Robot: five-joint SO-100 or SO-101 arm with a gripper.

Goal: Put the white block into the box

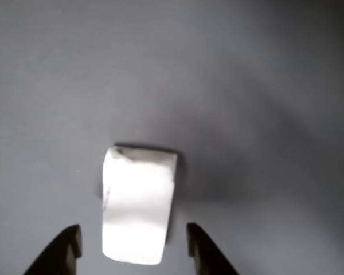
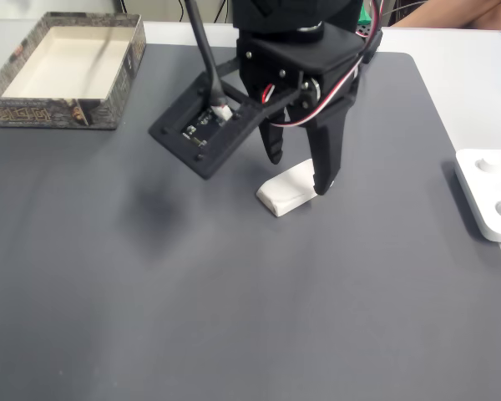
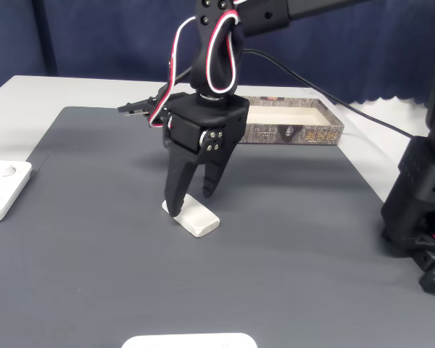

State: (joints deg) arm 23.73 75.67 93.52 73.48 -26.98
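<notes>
The white block [image 2: 287, 190] lies flat on the dark grey mat [image 2: 234, 292] that covers the bench [image 2: 468, 92], near the mat's middle and well apart from the box [image 2: 65, 69], which sits at the mat's far left corner in a fixed view. In the other view the white block [image 1: 137, 203] shows a dark smudge along its far edge and lies lengthwise between the two black fingertips, with grey mat [image 1: 246, 86] visible on either side of it. The tool [image 2: 299, 171] stands nearly upright over the block with its fingers spread apart, one tip on each side of the block, clamped on nothing; whether the tips touch the mat cannot be told. In a fixed view the tool [image 3: 191, 203] straddles the white block [image 3: 193, 216], the nearer finger [image 3: 178, 190] coming down at the block's left end. Behind the block in that view, the box [image 3: 293, 123] lies open with a pale interior and printed sides. A flat white device [image 2: 489, 192] rests at the mat's right edge, away from the block, and a black camera plate [image 2: 207, 125] juts from the arm to the block's upper left.
</notes>
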